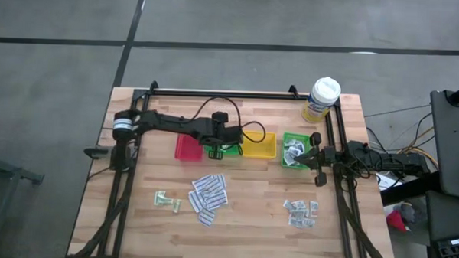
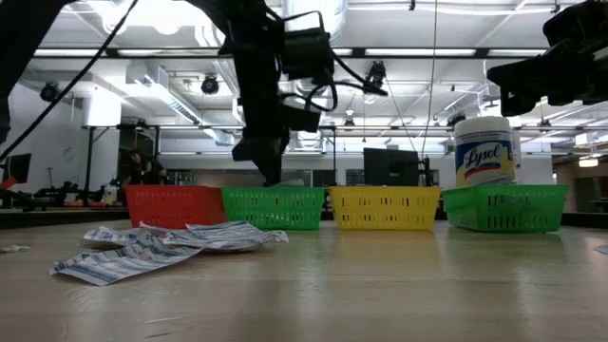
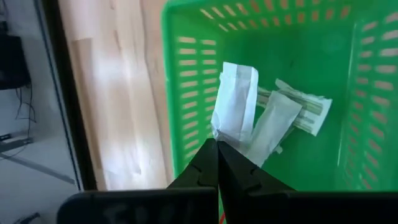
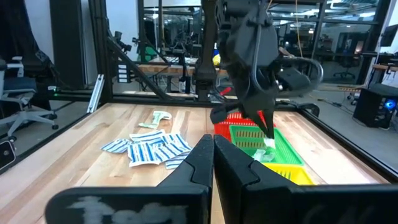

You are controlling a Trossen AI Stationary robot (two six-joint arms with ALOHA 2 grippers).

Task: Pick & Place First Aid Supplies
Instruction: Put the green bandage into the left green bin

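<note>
Here, left claw (image 3: 217,163) pinched closed, holding a white sachet, above green tray (image 3: 186,93).

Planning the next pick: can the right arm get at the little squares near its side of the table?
Probably yes. The grey-white squares lie loose on bare wood, nothing stacked on or around them. The right claw, shut and empty, sits by the green tray just beyond them; the left claw is off over another tray.

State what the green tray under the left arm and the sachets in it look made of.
Green tray: looks like moulded plastic, glossy, with slotted walls. Sachets: likely matte paper, creased and flat, pale green-white; a foil or plastic lining cannot be ruled out.
</note>
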